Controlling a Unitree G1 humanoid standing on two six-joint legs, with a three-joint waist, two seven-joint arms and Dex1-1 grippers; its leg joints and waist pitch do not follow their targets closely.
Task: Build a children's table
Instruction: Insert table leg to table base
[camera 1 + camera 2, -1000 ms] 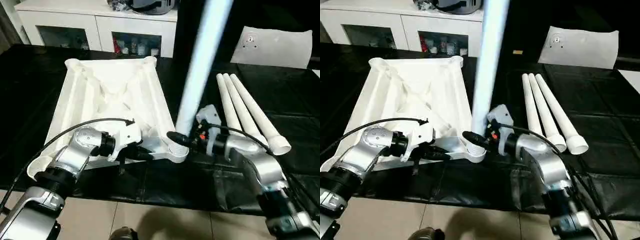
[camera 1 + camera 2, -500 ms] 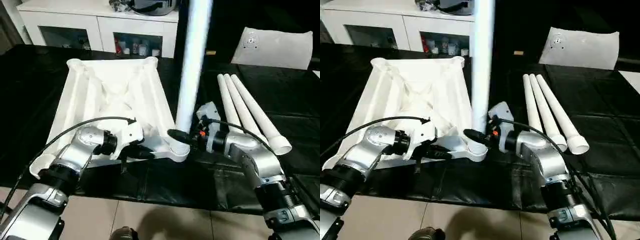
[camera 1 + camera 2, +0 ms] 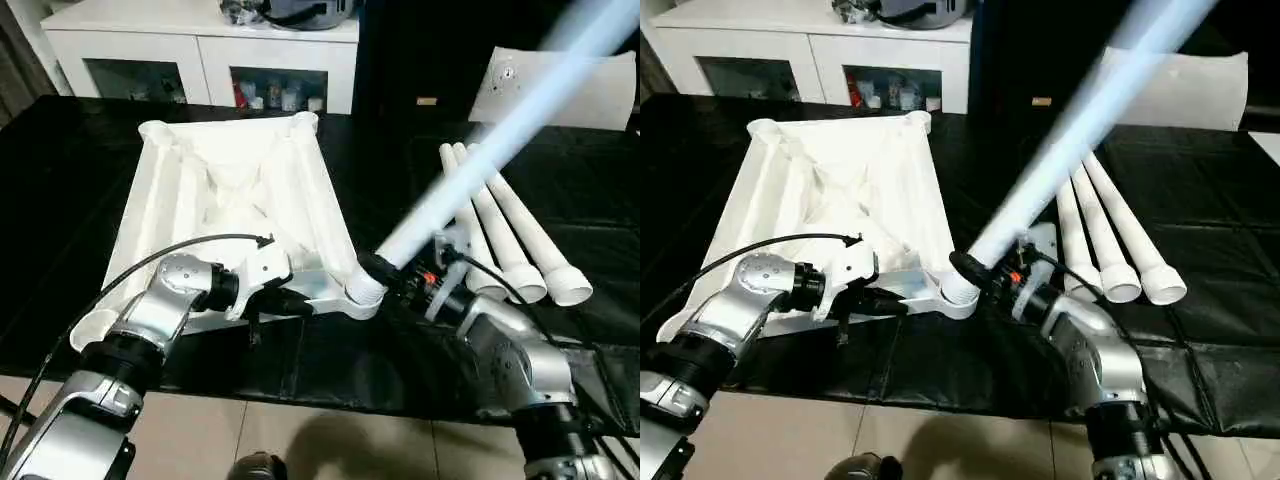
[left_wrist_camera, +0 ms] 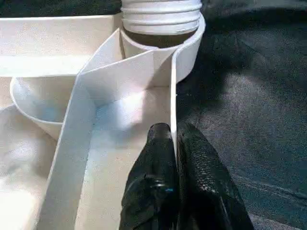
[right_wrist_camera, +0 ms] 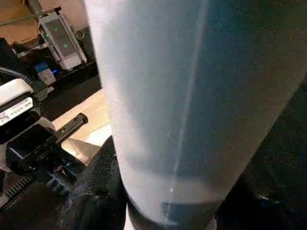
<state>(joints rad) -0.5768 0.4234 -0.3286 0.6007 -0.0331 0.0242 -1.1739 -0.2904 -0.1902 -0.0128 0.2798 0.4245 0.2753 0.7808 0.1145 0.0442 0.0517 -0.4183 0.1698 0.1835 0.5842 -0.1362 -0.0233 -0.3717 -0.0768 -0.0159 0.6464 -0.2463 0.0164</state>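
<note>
We are fitting the first leg (image 3: 470,150) into the near right corner socket (image 3: 356,296) of the upturned table top (image 3: 225,200), which lies ribs-up on the black table (image 3: 60,170). Our right gripper (image 3: 385,275) is clamped around the leg's thick end just above its threaded collar, whose foot sits at the socket mouth while the shaft leans steeply toward our right. Our left gripper (image 4: 173,143) is pinched shut on the thin rim wall of the top beside that socket, steadying it. Three spare legs (image 3: 505,240) lie side by side to the right, with a whitish plastic bag (image 3: 565,85) beyond them. Next, we judge, the leg must be stood upright over the socket, then pressed or twisted home.
</note>
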